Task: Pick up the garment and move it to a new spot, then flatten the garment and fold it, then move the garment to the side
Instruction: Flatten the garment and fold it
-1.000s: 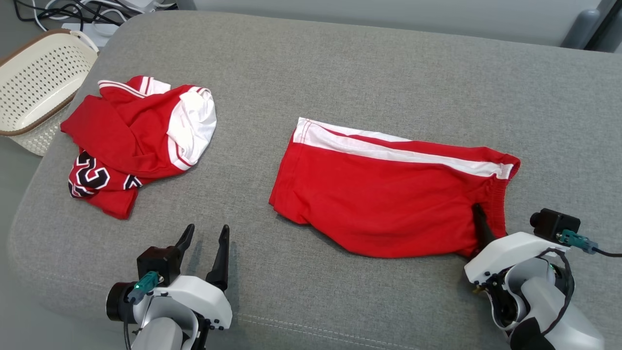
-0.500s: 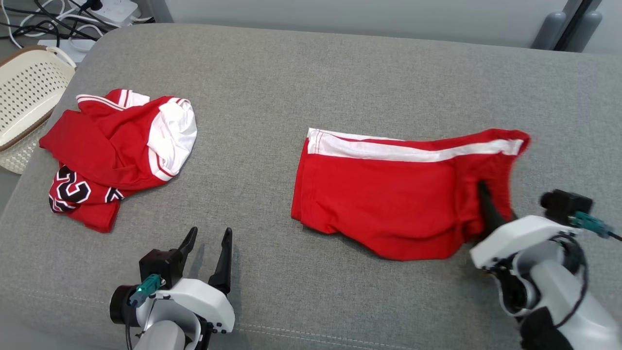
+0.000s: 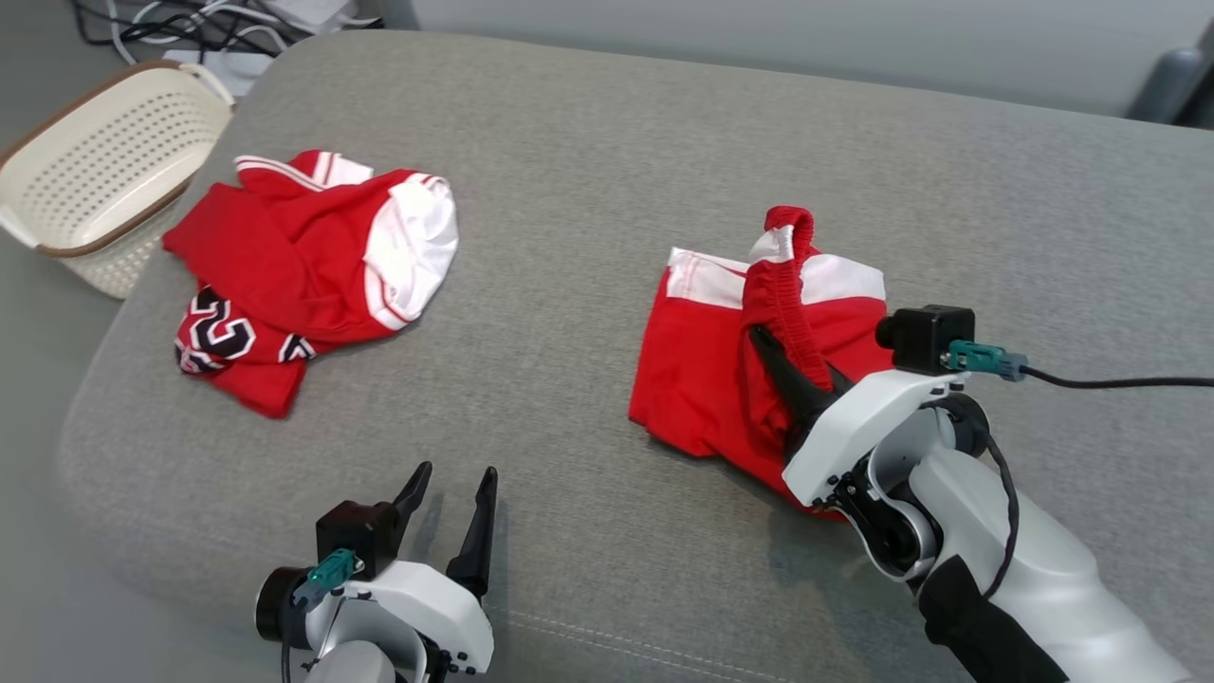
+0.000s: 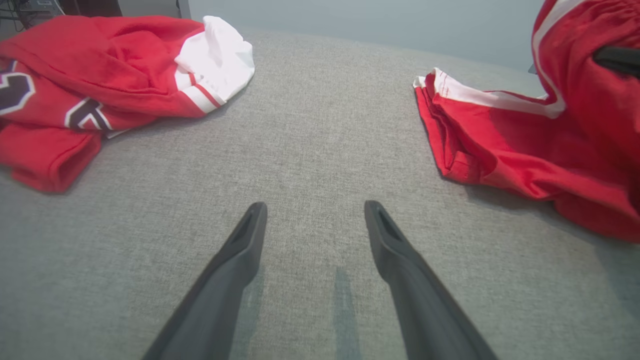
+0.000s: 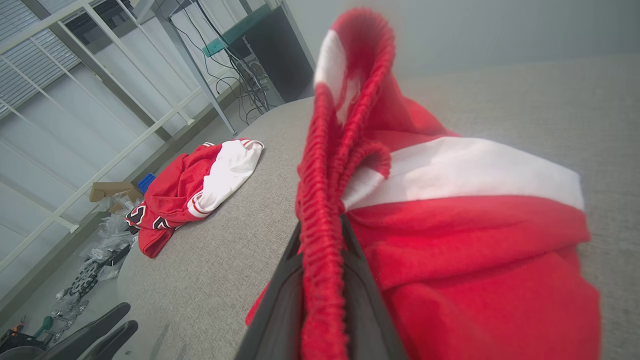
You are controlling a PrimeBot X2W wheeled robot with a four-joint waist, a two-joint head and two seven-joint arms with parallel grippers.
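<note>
The garment, red shorts [image 3: 697,379] with a white side stripe, lies right of centre on the grey cushion [image 3: 588,171]. My right gripper [image 3: 761,339] is shut on the elastic waistband [image 3: 792,285], holding it raised and doubled back over the leg part. In the right wrist view the waistband [image 5: 322,210] runs pinched between the two dark fingers of the right gripper [image 5: 322,235], with the shorts [image 5: 475,240] hanging beyond. My left gripper [image 3: 455,471] rests open and empty on the cushion near the front edge, left of the shorts [image 4: 500,145]; its left gripper [image 4: 315,207] fingers frame bare fabric.
A crumpled red and white jersey [image 3: 285,256] lies at the cushion's left. A cream perforated basket [image 3: 104,161] stands beyond the left edge, with cables on the floor behind. Bare cushion lies between the jersey [image 4: 100,65] and the shorts.
My right gripper has lifted the waistband and carried it leftward over the shorts, which now lie bunched and about half as long. The head camera has shifted. The left gripper stays open.
</note>
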